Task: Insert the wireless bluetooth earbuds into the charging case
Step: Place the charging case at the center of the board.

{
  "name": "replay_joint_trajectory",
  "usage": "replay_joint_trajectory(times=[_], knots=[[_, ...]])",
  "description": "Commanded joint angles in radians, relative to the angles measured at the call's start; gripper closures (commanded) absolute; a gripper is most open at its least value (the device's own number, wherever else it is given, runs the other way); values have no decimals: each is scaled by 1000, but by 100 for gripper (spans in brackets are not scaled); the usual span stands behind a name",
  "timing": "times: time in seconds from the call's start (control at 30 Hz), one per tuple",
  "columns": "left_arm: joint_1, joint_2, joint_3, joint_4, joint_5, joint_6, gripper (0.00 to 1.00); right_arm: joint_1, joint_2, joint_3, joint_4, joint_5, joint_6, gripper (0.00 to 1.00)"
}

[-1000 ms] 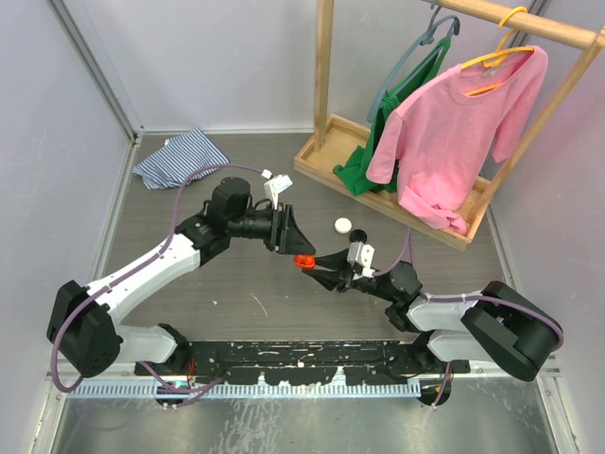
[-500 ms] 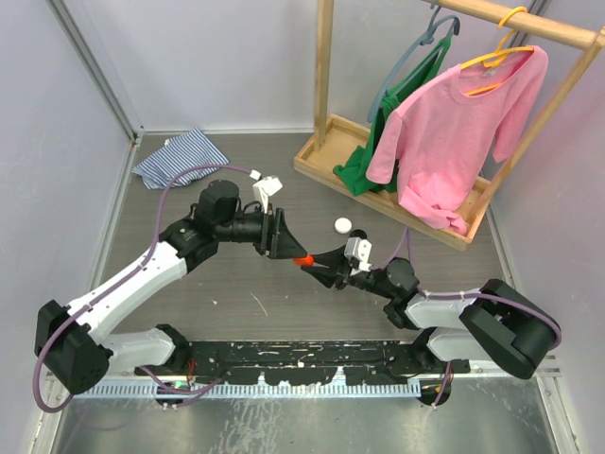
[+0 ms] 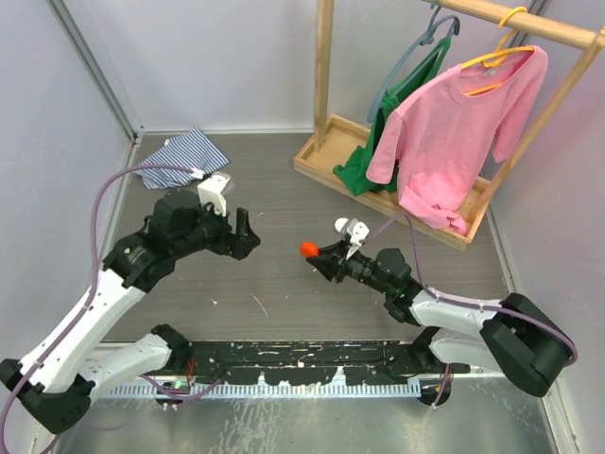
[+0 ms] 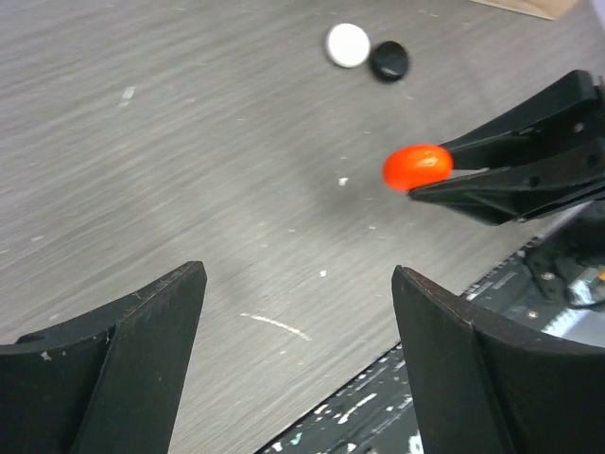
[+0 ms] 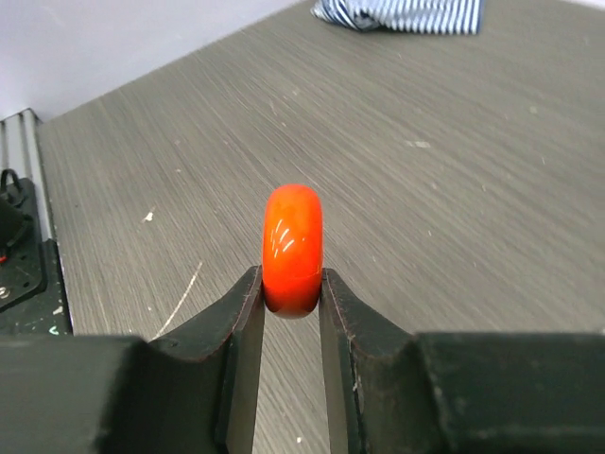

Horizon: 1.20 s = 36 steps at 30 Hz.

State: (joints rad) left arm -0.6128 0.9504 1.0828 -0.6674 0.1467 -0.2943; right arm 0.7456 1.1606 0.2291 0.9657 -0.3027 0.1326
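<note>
I had the right gripper (image 5: 291,288) pinching the red-orange earbud (image 5: 293,236) over the middle of the table (image 3: 274,180); my left gripper (image 4: 298,279) stood wide, empty, well apart. A white puck (image 4: 347,44) lay just beside a black puck (image 4: 388,61).

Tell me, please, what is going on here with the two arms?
The right gripper is shut on a small red-orange piece and holds it in the air above the table. The left gripper is open and empty, apart from it. A white piece and a black piece lie side by side on the table beyond.
</note>
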Motion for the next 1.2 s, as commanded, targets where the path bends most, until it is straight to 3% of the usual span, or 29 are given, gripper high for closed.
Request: replay_joint_trajectory(times=[0.0, 0.2, 0.43, 0.87, 1.17], knots=[[5, -99, 46, -111, -211, 113, 17, -17, -85, 56, -261, 124, 88, 99], [5, -211, 0, -100, -370, 184, 9, -73, -136, 94, -520, 175, 183, 99], [6, -301, -114, -34, -498, 195, 3, -196, -129, 124, -686, 177, 281, 99], [23, -397, -163, -16, -595, 160, 2, -506, -113, 51, -704, 155, 406, 98], [58, -422, -169, -9, -576, 149, 2, -581, 33, 45, -607, 94, 484, 95]])
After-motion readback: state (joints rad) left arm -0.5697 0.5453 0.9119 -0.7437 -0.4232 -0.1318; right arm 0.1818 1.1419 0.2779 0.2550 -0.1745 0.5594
